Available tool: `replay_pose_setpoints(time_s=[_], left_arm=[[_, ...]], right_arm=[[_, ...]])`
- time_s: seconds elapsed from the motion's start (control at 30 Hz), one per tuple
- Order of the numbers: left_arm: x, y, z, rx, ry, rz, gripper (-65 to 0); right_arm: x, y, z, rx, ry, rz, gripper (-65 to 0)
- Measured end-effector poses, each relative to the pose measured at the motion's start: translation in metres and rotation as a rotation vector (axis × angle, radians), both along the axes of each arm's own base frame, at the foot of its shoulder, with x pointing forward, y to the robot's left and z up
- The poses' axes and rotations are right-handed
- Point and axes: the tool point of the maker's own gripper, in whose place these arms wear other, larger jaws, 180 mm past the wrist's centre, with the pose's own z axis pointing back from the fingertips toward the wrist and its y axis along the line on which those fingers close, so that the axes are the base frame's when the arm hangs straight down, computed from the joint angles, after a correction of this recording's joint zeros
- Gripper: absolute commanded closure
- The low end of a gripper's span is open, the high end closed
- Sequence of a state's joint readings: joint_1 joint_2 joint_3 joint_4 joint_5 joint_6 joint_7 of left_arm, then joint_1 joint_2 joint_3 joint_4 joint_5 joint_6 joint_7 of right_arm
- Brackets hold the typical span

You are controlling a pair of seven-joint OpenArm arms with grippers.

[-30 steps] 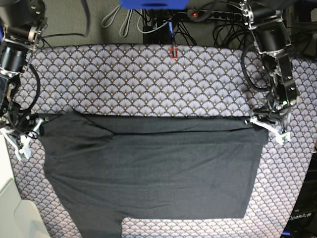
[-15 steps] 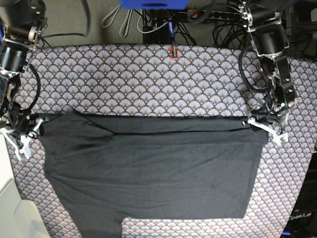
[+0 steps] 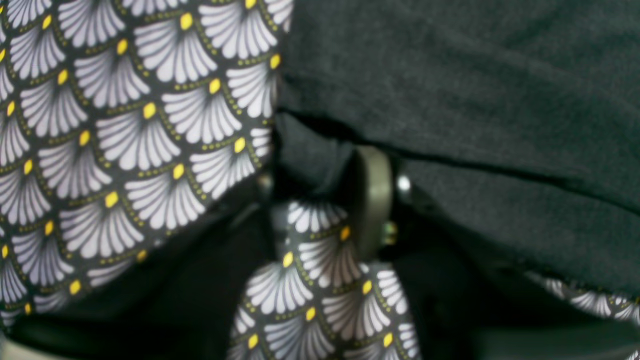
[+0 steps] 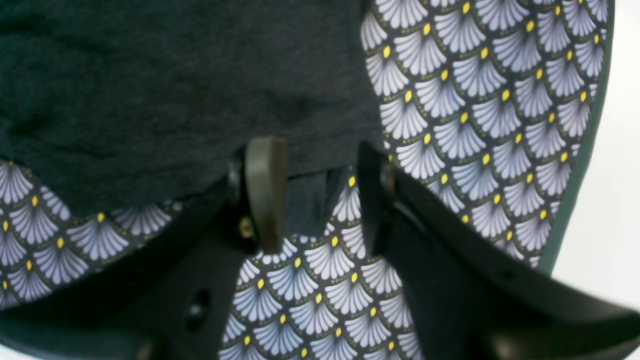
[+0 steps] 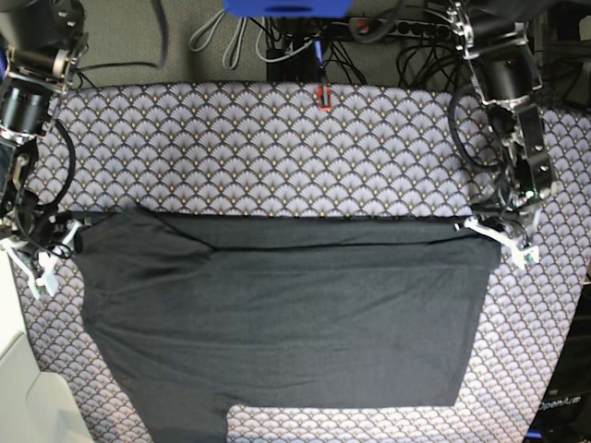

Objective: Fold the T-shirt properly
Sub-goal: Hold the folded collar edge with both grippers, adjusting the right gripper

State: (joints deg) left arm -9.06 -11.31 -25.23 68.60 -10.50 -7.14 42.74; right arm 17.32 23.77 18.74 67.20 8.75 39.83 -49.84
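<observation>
We see the T-shirt (image 5: 277, 314) lying flat on the bench (image 5: 277, 148), which is covered by a fan-patterned cloth. The shirt is doubled over, so its far edge forms a straight fold line running across the base view. Each arm stands at one end of that line, a placement we read as preparation for lifting both corners together so the cloth stays taut. The right pincer (image 4: 315, 195) sits at the shirt's corner on the base view's left; its fingers (image 4: 265, 190) stand apart, with a strip of dark cloth and patterned covering visible between them, and nothing is clamped. The left pincer (image 3: 320, 200) sits at the opposite corner. One finger (image 3: 372, 200) presses against the fold's edge, but the wrist view is blurred and the other finger hidden, so we cannot tell whether the cloth is gripped.
</observation>
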Motion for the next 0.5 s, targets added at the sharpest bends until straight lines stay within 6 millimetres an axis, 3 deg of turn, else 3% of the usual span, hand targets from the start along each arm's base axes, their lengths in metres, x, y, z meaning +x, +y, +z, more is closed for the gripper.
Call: replay_pose_setpoints(time_s=[0.2,0.3,0.5], left_arm=[[0.0,0.001,0.0,0.002,0.0,0.0,-11.7],[0.001,0.001,0.001,0.003,-0.003,0.0,-0.2],[0.0,0.001,0.001,0.002,-0.003,0.0,-0.6]], right_arm=[[0.0,0.0,0.0,0.0,0.0,0.0,-24.8],[0.001,-0.001,0.001,-0.003,-0.001,-0.001,-25.0],[0.0,-0.01,0.006,-0.018,-0.006,-0.01,-24.9]])
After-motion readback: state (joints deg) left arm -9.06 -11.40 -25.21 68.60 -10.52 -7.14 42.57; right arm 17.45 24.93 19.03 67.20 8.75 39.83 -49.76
